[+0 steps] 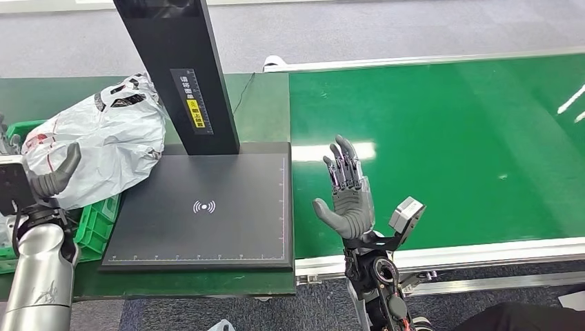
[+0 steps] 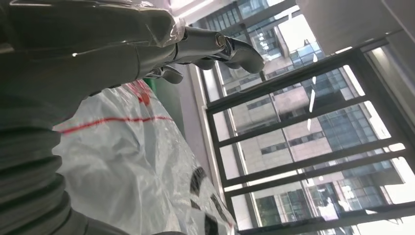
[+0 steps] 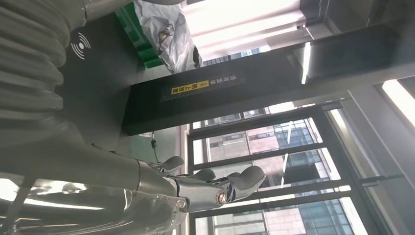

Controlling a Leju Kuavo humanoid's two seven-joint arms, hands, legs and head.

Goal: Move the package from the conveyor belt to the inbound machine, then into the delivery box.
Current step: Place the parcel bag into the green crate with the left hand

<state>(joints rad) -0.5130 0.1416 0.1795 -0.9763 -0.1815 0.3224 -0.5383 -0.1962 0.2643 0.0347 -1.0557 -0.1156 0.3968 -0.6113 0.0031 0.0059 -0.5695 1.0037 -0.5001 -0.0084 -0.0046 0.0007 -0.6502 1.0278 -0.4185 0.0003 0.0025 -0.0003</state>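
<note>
Already boxed: package (image 1: 103,141) lay in green delivery box (image 1: 96,224) | left robot hand (image 1: 52,176) beside it, grip unclear | right robot hand (image 1: 348,196) fingers apart, empty, over conveyor belt (image 1: 448,138).

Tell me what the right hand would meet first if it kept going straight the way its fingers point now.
Probably nothing soon. The right hand is open, its fingers pointing away from the robot over the bare green conveyor belt. That line looks free up to the belt's far rail, though the hand's height above the belt is unclear.
</note>
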